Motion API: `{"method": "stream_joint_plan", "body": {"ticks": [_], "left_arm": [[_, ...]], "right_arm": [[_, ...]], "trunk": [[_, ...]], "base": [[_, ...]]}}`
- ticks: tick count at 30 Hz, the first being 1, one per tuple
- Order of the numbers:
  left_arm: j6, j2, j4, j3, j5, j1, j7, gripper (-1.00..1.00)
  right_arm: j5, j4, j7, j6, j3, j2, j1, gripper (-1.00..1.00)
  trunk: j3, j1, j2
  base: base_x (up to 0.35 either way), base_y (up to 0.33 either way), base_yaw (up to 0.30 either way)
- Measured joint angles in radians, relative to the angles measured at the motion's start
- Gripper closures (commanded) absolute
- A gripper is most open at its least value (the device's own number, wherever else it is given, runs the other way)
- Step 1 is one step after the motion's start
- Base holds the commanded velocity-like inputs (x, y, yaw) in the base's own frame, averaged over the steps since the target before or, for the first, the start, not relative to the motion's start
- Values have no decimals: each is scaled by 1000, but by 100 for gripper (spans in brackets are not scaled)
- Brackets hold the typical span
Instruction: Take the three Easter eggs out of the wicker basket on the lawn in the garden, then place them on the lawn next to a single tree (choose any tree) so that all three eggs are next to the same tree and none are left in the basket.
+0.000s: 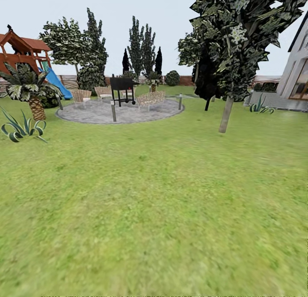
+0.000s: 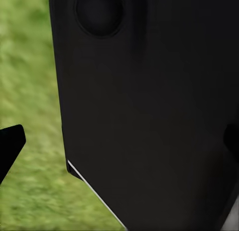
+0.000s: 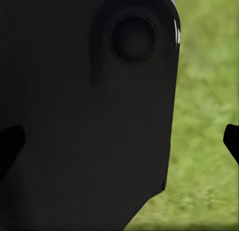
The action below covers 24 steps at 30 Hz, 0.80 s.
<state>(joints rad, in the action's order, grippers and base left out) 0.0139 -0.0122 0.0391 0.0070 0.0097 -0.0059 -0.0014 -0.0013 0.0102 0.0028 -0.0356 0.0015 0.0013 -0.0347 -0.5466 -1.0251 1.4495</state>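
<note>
The lawn [image 1: 154,203] spreads out wide in front of me in the head view. A tree [image 1: 226,114] with a straight pale trunk and dark blocky foliage stands at the right, some way ahead. The Easter eggs and the wicker basket are out of view. In the left wrist view my left gripper [image 2: 119,143] is open, its dark fingertips [image 2: 11,145] far apart, with a black part of my own body behind them. My right gripper [image 3: 119,143] is open too, with nothing between its fingertips [image 3: 232,141]; grass shows beside it.
A round paved patio [image 1: 102,113] with a black grill [image 1: 123,88] and wicker chairs [image 1: 150,98] lies ahead. A short palm [image 1: 36,106] and a spiky plant [image 1: 21,128] stand at the left, before a wooden playset [image 1: 23,49]. A house [image 1: 295,74] rises at the right.
</note>
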Motion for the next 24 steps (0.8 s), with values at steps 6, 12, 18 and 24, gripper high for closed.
{"method": "stream_joint_plan", "body": {"ticks": [6,12,18,24], "left_arm": [[0,0,0,0,0,0,0,-100],[0,0,0,0,0,0,0,-100],[0,0,0,-1,0,0,0,-100],[0,-1,0,-1,0,0,0,-100]], "right_arm": [[3,0,-1,0,2,1,0,-100],[9,0,-1,-1,4,2,0,-100],[11,2,-1,-1,4,2,0,-100],[11,3,-1,-1,6,2,0,-100]], "trunk": [[-10,0,0],[-20,0,0],[-25,0,0],[-25,0,0]], "base": [[0,0,7],[0,0,90],[0,0,59],[0,0,4]]}}
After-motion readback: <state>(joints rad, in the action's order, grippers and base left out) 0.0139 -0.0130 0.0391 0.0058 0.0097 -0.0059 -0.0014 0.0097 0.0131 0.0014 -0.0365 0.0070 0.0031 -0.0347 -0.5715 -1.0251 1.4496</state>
